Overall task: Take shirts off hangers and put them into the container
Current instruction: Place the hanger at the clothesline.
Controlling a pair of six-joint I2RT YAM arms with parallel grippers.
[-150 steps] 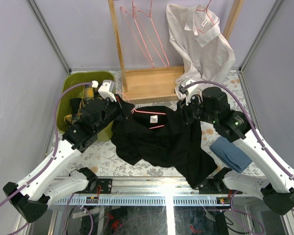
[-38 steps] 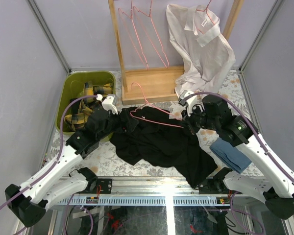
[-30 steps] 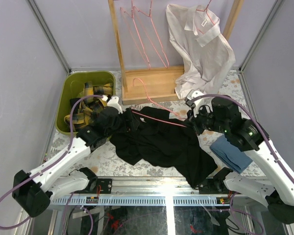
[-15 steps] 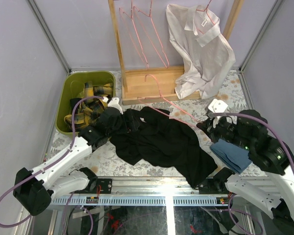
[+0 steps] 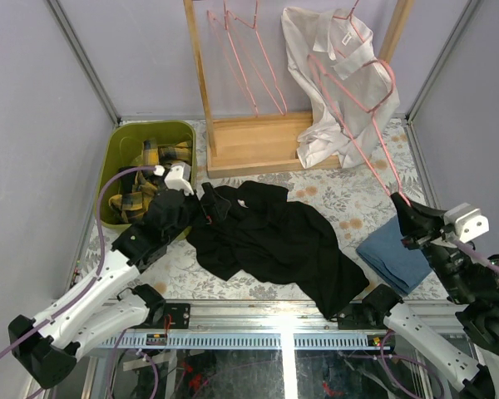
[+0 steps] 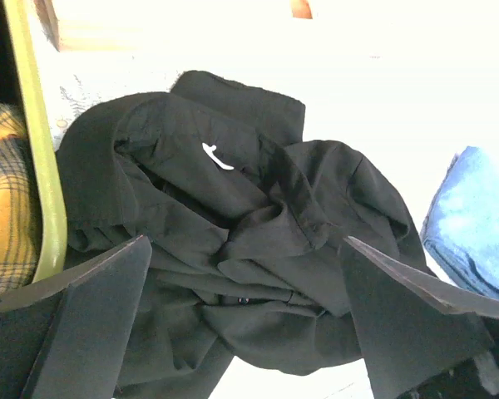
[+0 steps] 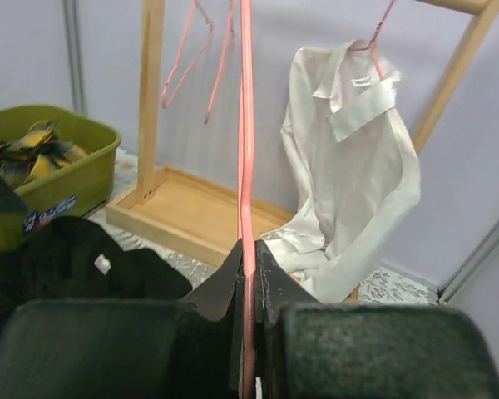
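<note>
Black shirt (image 5: 270,241) lies crumpled on the counter (image 5: 349,204) at centre, collar end toward the container (image 5: 121,137), its left edge close to the tub's near corner. The olive-green container stands at the counter's far left and holds the yellow-and-black plaid shirt (image 5: 145,162). Dark cloth beside the plaid is partly covered by the left arm and cannot be identified.

White shirt (image 5: 337,87) hangs at the right end of the wooden rack (image 5: 198,75) on a pink hanger whose hook shows above the collar. Its lower folds rest on the rack base (image 5: 249,141). Further pink hangers (image 5: 241,58) hang bare at the rack's left end.

Left fingers (image 6: 96,320): spread wide, holding nothing, poised over the shirt's left side. In the left wrist view the black cloth fills the gap between them, with the container rim (image 6: 41,166) at the left edge. The tips do not touch the cloth.

Right fingers (image 7: 233,287): pressed together on the wire of a raised pink hanger (image 5: 362,125), well to the right of the black shirt and above the folded blue cloth (image 5: 391,258). In the top view this bare hanger slants up from the fingers and overlaps the white shirt. In the right wrist view its wire runs straight up and is cut off at the frame's top. The hook is hard to make out in either view.
</note>
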